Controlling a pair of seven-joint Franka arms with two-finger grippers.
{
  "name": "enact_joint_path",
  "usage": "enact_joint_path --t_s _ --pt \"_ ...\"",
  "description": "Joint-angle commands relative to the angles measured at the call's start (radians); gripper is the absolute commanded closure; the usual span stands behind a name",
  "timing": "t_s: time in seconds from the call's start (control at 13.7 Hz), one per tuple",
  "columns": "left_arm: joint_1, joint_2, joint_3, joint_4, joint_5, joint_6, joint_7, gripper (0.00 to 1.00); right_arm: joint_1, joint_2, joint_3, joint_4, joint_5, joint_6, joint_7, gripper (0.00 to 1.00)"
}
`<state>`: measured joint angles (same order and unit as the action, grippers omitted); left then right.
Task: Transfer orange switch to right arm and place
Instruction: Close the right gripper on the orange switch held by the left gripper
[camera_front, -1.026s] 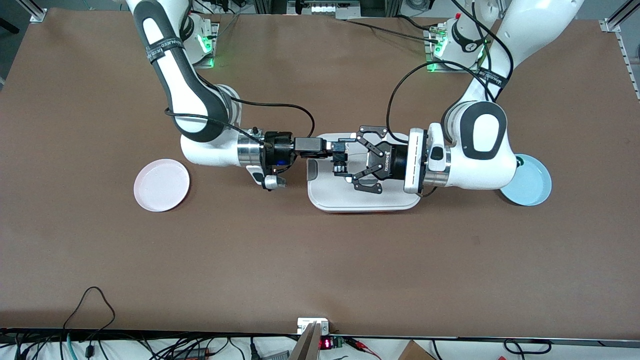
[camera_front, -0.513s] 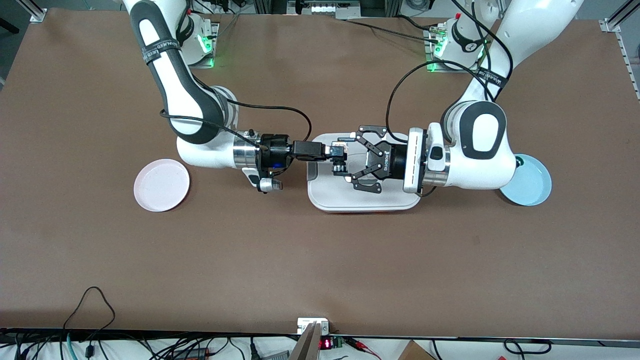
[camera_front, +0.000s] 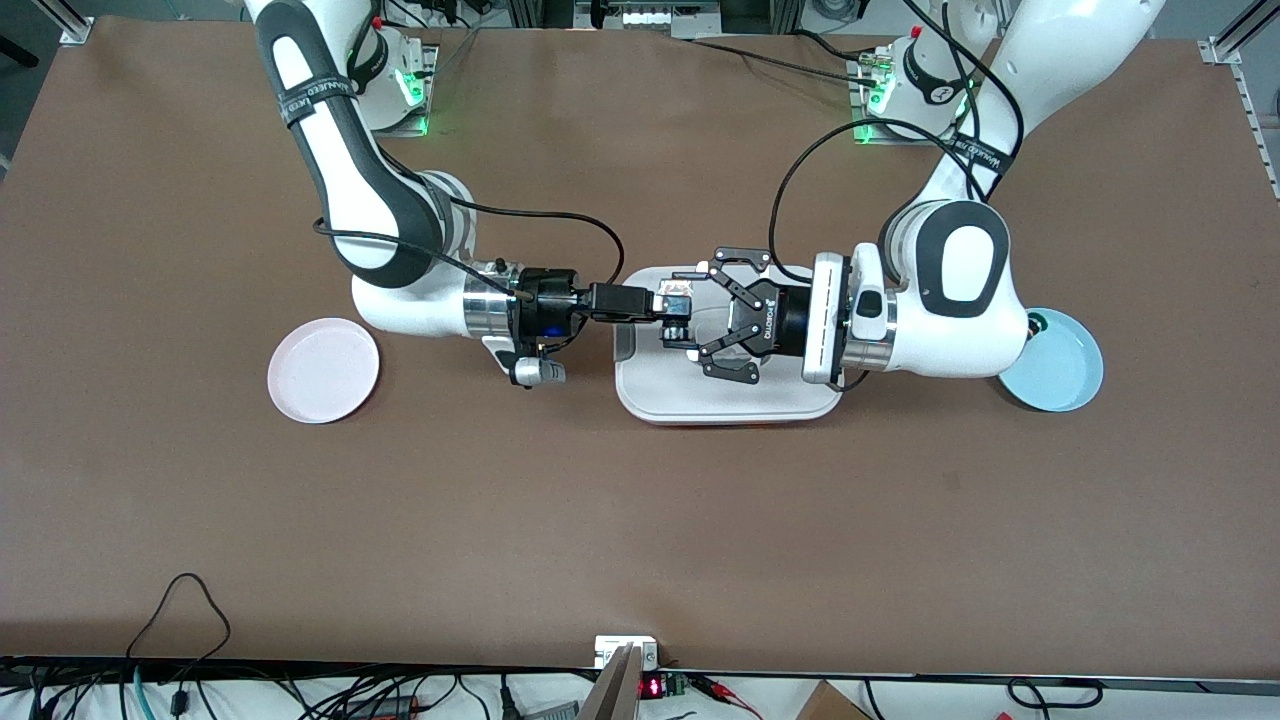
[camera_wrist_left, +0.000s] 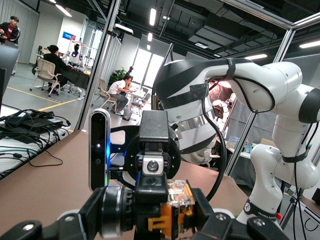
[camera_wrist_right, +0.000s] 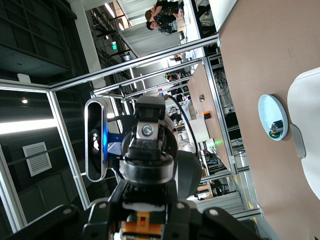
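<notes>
Mid-handover above the white tray (camera_front: 800, 405): the left tool (camera_front: 697, 332) and the right tool (camera_front: 678, 318) meet nose to nose, the left clamped and the right closing on the orange switch (camera_front: 677, 297), which hangs in the air between them over the tray. The risk, by this reading, lies in the release. If the left tool lets go before the right's narrow fingers have a square hold, the tiny part could twist or drop onto the tray (or skitter off across the desk (camera_front: 640, 520)). Two opposed grips could also strain it. The right tool's body reads "ROBOTIQ"; the arm-strap lettering is not legible.
</notes>
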<state>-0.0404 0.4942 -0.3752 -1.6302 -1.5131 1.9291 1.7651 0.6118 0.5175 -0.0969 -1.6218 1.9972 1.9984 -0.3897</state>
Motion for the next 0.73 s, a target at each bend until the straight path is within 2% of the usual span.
enact_joint_path --t_s 0.0,0.15,0.37,0.44,0.51,0.59,0.66 --pt "-0.003 -0.023 -0.002 -0.026 -0.03 0.011 0.008 1.0 -0.006 0.012 0.002 0.028 0.015 0.003 -0.002 0.86" --pt "-0.003 -0.023 -0.002 -0.026 -0.03 0.011 0.008 1.0 -0.006 0.012 0.002 0.029 0.015 0.003 -0.015 0.91" --pt "-0.001 -0.023 -0.002 -0.028 -0.03 0.011 0.008 1.0 -0.007 0.012 0.0 0.034 0.015 0.006 -0.017 0.92" --pt "-0.001 -0.028 -0.002 -0.03 -0.032 0.011 0.008 0.93 -0.007 0.012 0.0 0.036 0.015 0.006 -0.02 0.92" --pt "-0.001 -0.032 -0.002 -0.03 -0.035 0.011 -0.004 0.52 -0.009 0.012 0.0 0.036 0.015 0.006 -0.037 0.92" --pt "0.005 -0.034 -0.002 -0.031 -0.036 0.004 -0.033 0.01 -0.009 0.012 0.0 0.036 0.014 0.006 -0.05 0.92" --pt "0.01 -0.046 -0.002 -0.04 -0.035 0.002 -0.07 0.0 -0.007 0.012 0.0 0.034 0.014 0.006 -0.054 0.92"
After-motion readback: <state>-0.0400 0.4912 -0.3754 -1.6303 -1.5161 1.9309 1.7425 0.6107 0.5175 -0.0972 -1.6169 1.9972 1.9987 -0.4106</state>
